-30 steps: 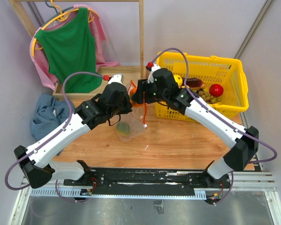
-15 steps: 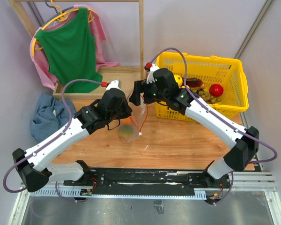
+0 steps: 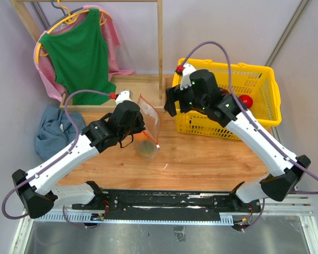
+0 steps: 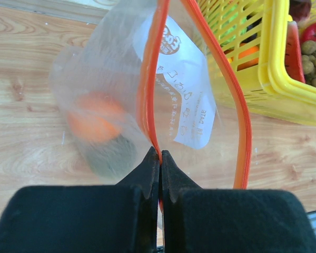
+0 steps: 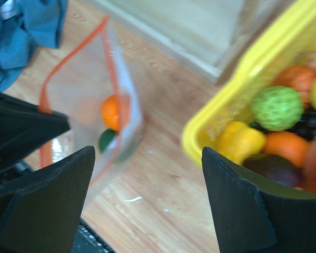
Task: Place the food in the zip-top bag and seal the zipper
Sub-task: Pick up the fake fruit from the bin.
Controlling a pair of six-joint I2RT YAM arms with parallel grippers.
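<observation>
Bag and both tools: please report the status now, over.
Left tool shut on zipper, bag mouth open. Right tool open, empty, beside basket. Orange and green food inside. Nothing blocks the mouth.

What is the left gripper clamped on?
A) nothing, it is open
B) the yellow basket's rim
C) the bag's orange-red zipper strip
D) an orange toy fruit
C: the left wrist view shows the left gripper pinched shut on the zipper at the mouth of the zip-top bag.
</observation>
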